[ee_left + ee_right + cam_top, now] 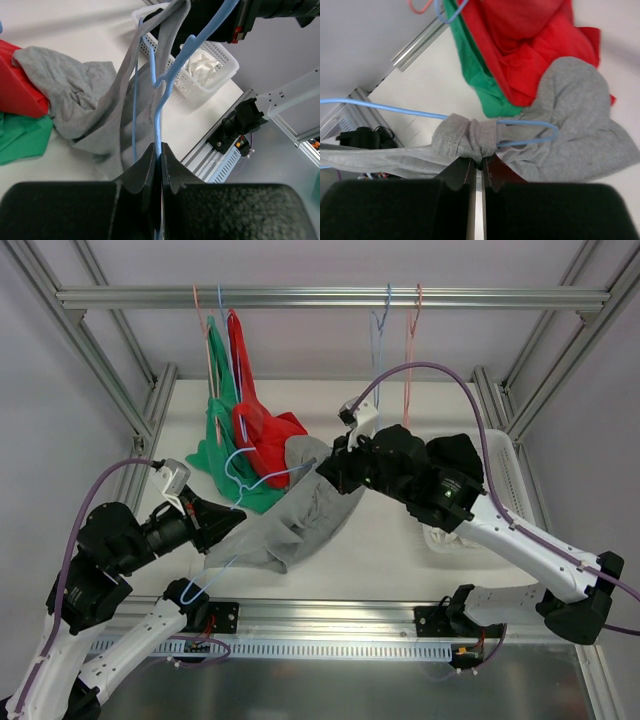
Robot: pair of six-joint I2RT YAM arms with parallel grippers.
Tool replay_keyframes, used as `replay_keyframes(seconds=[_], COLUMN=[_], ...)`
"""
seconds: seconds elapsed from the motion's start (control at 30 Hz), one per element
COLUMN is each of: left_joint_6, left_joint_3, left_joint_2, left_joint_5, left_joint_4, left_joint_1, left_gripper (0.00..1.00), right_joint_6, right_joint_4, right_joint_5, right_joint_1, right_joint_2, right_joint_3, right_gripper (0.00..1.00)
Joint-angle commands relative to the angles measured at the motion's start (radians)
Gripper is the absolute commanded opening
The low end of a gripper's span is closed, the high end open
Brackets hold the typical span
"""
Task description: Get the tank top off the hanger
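Observation:
The grey tank top (300,515) hangs slack on a light blue wire hanger (262,480) held low over the table's middle. My left gripper (232,520) is shut on the hanger's wire (161,100), which runs up from between its fingertips (161,150). The grey cloth (75,90) drapes left of that wire. My right gripper (328,475) is shut on a bunched grey strap (470,137) wrapped around the hanger's rounded end (530,122). The strap is pinched right at the tips of the right gripper (481,162).
A red garment (262,430) and a green one (222,440) hang from the top rail down to the table, behind the grey top. Empty blue (378,330) and pink (410,340) hangers hang to the right. A white basket (500,480) holding white cloth stands at the right edge.

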Motion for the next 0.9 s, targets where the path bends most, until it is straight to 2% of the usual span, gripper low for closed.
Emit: replay_keyframes(seconds=[0.0, 0.1, 0.2, 0.23, 0.37, 0.4, 0.5, 0.57, 0.67, 0.77, 0.8, 0.87], left_joint_6=[-0.02, -0.024, -0.035, -0.037, -0.053, -0.056, -0.06, -0.058, -0.069, -0.109, -0.156, -0.207], left_joint_3=[0.025, 0.027, 0.033, 0.036, 0.071, 0.097, 0.163, 0.203, 0.191, 0.102, 0.079, 0.042], left_joint_2=[0.02, 0.022, 0.008, 0.002, -0.014, -0.011, 0.02, 0.052, 0.084, 0.116, 0.132, 0.202], left_joint_5=[-0.05, -0.021, -0.01, -0.007, 0.013, 0.033, 0.073, 0.113, 0.126, 0.146, 0.146, 0.178], left_joint_4=[-0.008, -0.007, -0.007, -0.007, -0.005, -0.003, 0.006, 0.016, 0.127, 0.434, 0.631, 0.835], left_joint_1=[-0.006, -0.006, -0.006, -0.006, -0.006, -0.007, -0.006, -0.006, -0.006, -0.006, -0.006, -0.006], left_gripper=[0.0, 0.0, 0.0, 0.0, 0.0, 0.0, 0.0, 0.0, 0.0, 0.0, 0.0, 0.0], right_joint_6=[0.008, 0.006, 0.0, -0.006, -0.031, -0.032, -0.031, -0.031, -0.031, -0.029, -0.026, -0.021], right_joint_4=[-0.077, -0.149, -0.183, -0.182, -0.192, -0.194, -0.195, -0.195, -0.192, -0.18, -0.174, -0.168], right_joint_5=[0.118, 0.169, 0.139, 0.087, -0.002, -0.063, -0.197, -0.223, -0.314, -0.389, -0.41, -0.424], right_joint_1=[-0.049, -0.121, -0.221, -0.256, -0.275, -0.275, -0.275, -0.276, -0.275, -0.273, -0.273, -0.27], right_joint_2=[-0.029, -0.019, 0.01, 0.019, 0.109, 0.12, 0.131, 0.114, 0.044, -0.079, -0.117, -0.235], right_joint_3=[0.02, 0.047, 0.083, 0.098, 0.158, 0.167, 0.196, 0.201, 0.189, 0.117, 0.062, 0.009], right_gripper=[0.0, 0.0, 0.0, 0.0, 0.0, 0.0, 0.0, 0.0, 0.0, 0.0, 0.0, 0.0])
